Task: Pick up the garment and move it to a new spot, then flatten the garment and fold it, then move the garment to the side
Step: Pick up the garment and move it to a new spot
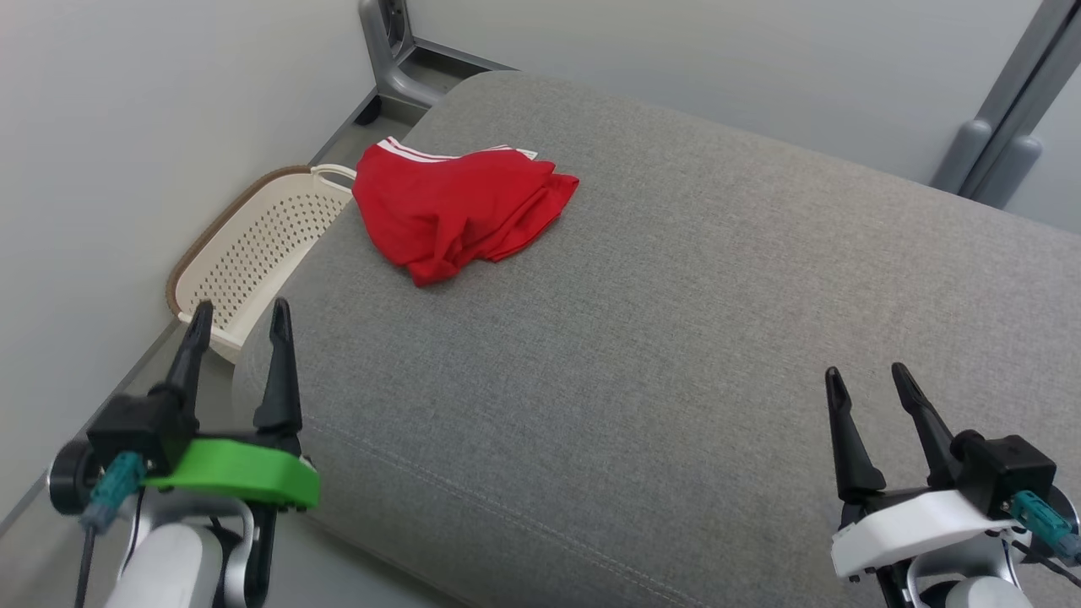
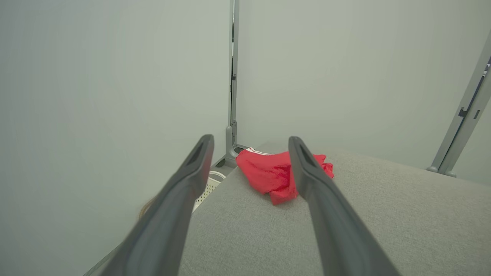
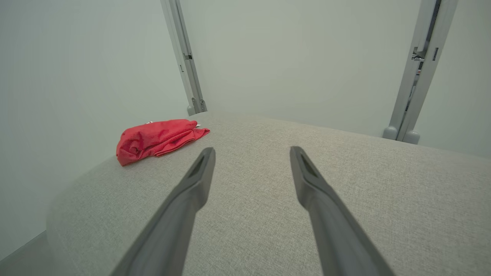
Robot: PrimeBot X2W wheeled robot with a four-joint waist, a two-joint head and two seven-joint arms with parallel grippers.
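Left gripper [image 1: 241,306] has its two dark fingers spread wide with nothing between them. It hangs at the near left edge of the grey fabric cushion [image 1: 676,355], and its tips are clear of the fabric. Right gripper [image 1: 866,370] is just as wide apart and empty, poised over the cushion's near right part and touching nothing.

The red garment [image 1: 448,207] lies crumpled on the cushion's far left corner, with white stripes along its far edge. It is well apart from both grippers: straight ahead of the left one, and far ahead and across to the left of the right one. In the left wrist view that gripper's right finger overlaps the garment's near side, with a wide stretch of bare cushion between them.

A cream perforated basket [image 1: 253,245] sits on the floor against the cushion's left side, between cushion and wall. The foot of a grey metal post [image 1: 393,67] stands just beyond the cushion's far left corner.
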